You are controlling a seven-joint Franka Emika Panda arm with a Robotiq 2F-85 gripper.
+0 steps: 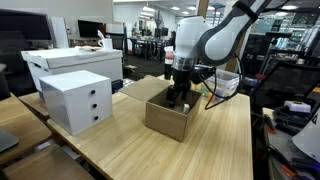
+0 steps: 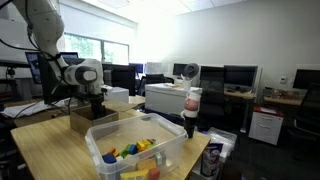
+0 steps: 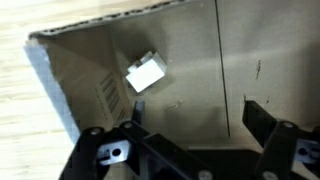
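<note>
The black Robotiq gripper (image 3: 180, 128) hangs inside an open brown cardboard box (image 1: 168, 115) that stands on the light wooden counter (image 1: 222, 140). In both exterior views the gripper's fingers reach down into the box's open top. In the wrist view the jaws stand wide apart with nothing between them, only bare cardboard floor.

A small white rectangular block (image 3: 146, 73) lies on the floor of the box. It is off to one side of the jaws rather than between them, near the wall that carries a printed barcode label (image 3: 111, 95). The block sits turned at an angle to the line along which the jaws close.

On the counter beside the box stands a white three-drawer cabinet (image 1: 76, 101), and a clear plastic bin of coloured toys (image 2: 140, 150) sits at the near edge in an exterior view.

Several things could go wrong from here:
- **Closing on nothing.** The block is offset from the gap, so closing where the jaws hang would likely catch only air.
- **Hitting the wall.** A sideways correction brings one finger close to the labelled wall. A knock there could push the light box along the counter or fold a flap inward.
- **Losing the block.** Because the block lies skewed, the jaws might meet its corners instead of its flat faces. It could then twist out or skid into the corner.
- **Jamming on the floor.** Going down too far would press the fingertips into the cardboard floor.

The box walls hide the block from one of the outside cameras, and the wrist view best shows how well things line up.
</note>
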